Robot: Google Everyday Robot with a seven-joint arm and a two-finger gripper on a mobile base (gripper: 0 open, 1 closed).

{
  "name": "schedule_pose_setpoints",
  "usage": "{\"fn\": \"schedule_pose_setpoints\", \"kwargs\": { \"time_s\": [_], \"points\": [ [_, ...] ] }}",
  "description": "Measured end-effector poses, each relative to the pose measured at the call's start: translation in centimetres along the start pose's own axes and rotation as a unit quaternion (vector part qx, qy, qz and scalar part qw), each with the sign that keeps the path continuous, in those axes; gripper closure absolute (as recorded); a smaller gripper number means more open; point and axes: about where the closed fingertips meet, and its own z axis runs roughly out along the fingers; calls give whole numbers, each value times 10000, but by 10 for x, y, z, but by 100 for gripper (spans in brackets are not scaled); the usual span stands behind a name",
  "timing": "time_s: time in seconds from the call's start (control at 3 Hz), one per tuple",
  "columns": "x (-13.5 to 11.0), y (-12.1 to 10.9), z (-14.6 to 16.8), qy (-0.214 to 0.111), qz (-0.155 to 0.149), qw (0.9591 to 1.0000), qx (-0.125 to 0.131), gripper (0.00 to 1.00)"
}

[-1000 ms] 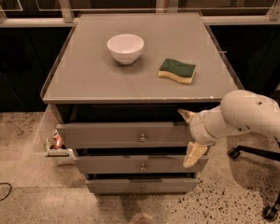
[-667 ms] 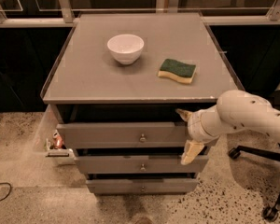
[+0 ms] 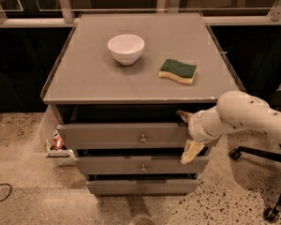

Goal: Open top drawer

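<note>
Camera view | gripper (image 3: 187, 133) at the cabinet's right front edge, fingers spread apart, one above the other | top drawer (image 3: 117, 135) immediately left, slightly out, front facing us, long axis left-right | lower drawers below-left.

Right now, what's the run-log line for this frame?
step: open top drawer | pincer: open, at drawer front's right end | knob: untouched | bowl, sponge: on top

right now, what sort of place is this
Probably an office or lab kitchenette: grey drawer unit, white bowl and sponge on top, chair castors on speckled floor. The gripper is at the top drawer, right end.
</note>
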Motion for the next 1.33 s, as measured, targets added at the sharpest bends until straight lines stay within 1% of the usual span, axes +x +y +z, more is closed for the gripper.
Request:
{"fn": "schedule_pose_setpoints", "kwargs": {
  "time_s": [0.33,0.67,1.0,1.33],
  "points": [
    [0,0,0,0,0,10000,0,24],
    [0,0,0,-1,0,10000,-1,47],
    [-3,1,-2,-75,-35,9999,-65,70],
    [-7,1,-12,-158,-71,9998,-82,94]
  ]
}}
